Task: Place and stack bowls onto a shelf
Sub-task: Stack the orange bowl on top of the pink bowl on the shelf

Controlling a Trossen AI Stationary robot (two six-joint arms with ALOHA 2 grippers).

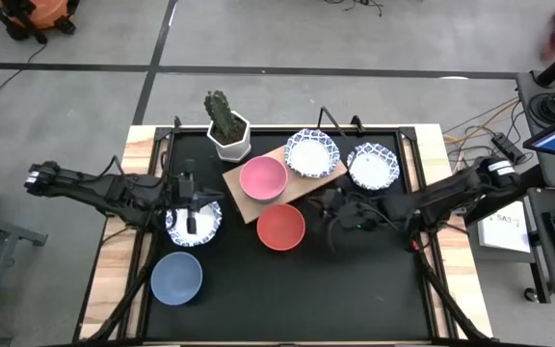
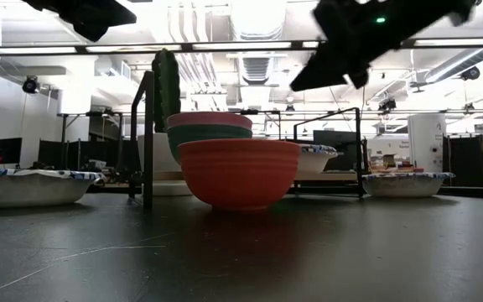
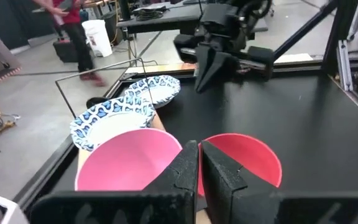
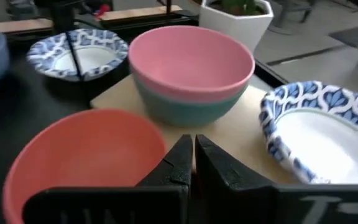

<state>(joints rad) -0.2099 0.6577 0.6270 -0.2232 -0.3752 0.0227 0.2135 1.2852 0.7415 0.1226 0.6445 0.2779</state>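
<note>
Right gripper (image 1: 333,214): fingers pressed together, nothing held, hovering above the table just right of the red bowl (image 1: 280,226). In its wrist view the fingertips (image 4: 193,144) point straight at the gap between the red bowl (image 4: 82,158) and the shelf (image 4: 253,140), so the bowl lies just ahead and to one side of the tips. Left gripper (image 1: 190,200): also closed and empty, above a patterned bowl (image 1: 195,223) at the left, and farther from the red one. My read: the right arm is nearer and better placed for the red bowl, though it must open first. The bowl is round, so no long axis; any rim point works, the near rim being closest.

Red bowl: plain, upright, empty, on the black table, just in front of the shelf (image 1: 308,183) and off it.

On the shelf: pink bowl (image 1: 263,178) nested in a green bowl (image 4: 188,106), plus a patterned bowl (image 1: 310,152) beside them. Another patterned bowl (image 1: 373,165) sits on the table right of the shelf; blue bowl (image 1: 176,278) front left.
</note>
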